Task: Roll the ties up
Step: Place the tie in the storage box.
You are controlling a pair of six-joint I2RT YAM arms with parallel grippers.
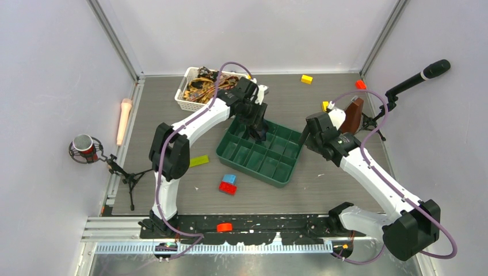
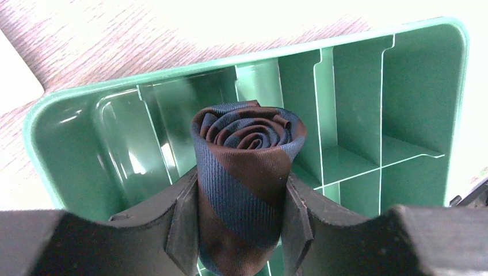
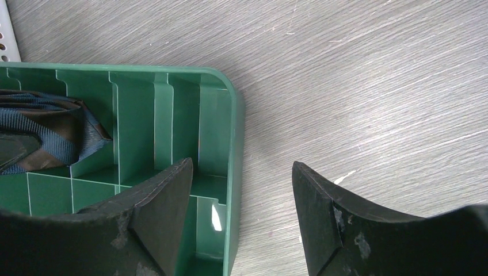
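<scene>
A tie rolled into a tight coil, navy with brown stripes [image 2: 247, 167], stands upright between the pads of my left gripper [image 2: 241, 181], which is shut on it. The coil hangs over a compartment at the far side of the green divided tray [image 1: 247, 168]. In the overhead view the left gripper [image 1: 257, 129] is low over that tray. In the right wrist view the rolled tie [image 3: 52, 129] shows inside the tray. My right gripper [image 3: 241, 165] is open and straddles the tray's right wall [image 3: 233, 144], holding nothing. More ties [image 1: 204, 85] lie tangled in a white basket [image 1: 183, 103] at the back.
Loose bricks lie around: yellow [image 1: 307, 79], red [image 1: 360, 84], blue [image 1: 229, 179] on red [image 1: 227, 188], and a lime flat piece [image 1: 199, 161]. A microphone on a stand [image 1: 423, 75] reaches in at the back right, another [image 1: 84, 148] stands at the left.
</scene>
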